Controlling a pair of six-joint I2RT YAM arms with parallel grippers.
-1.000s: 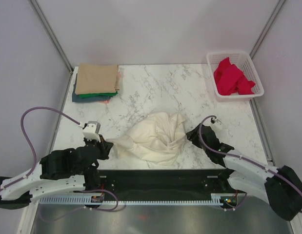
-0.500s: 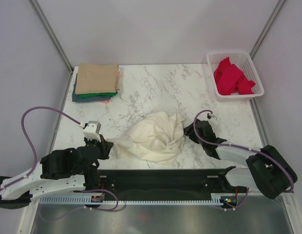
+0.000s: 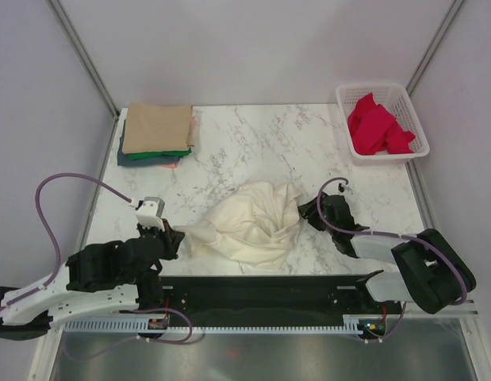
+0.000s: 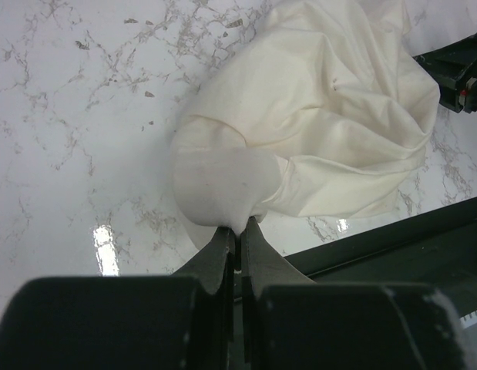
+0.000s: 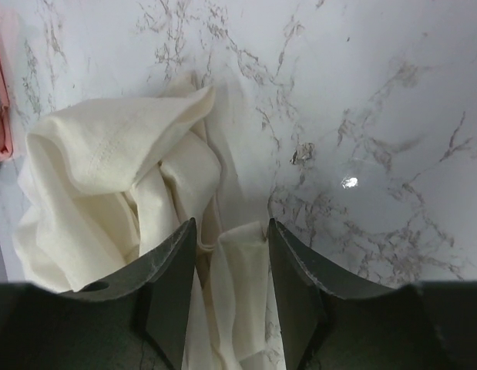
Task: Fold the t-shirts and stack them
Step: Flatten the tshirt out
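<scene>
A large cream t-shirt (image 3: 253, 222) lies crumpled near the front middle of the marble table. My left gripper (image 3: 175, 235) is shut on its left edge; the left wrist view shows the jaws (image 4: 238, 231) pinching a cloth fold (image 4: 223, 185). My right gripper (image 3: 308, 213) is open at the shirt's right edge; in the right wrist view a cloth flap (image 5: 242, 270) lies between its fingers (image 5: 230, 227), not clamped. A stack of folded t-shirts (image 3: 156, 133), tan on top with green and teal below, sits at the back left.
A white mesh basket (image 3: 416, 119) holding red cloth (image 3: 376, 127) stands at the back right. A black rail (image 3: 261, 290) runs along the table's near edge. Metal frame posts stand at the back corners.
My right arm has swung inward and its gripper has shifted slightly at the cream shirt's right edge. The left gripper and the shirt have stayed put.
</scene>
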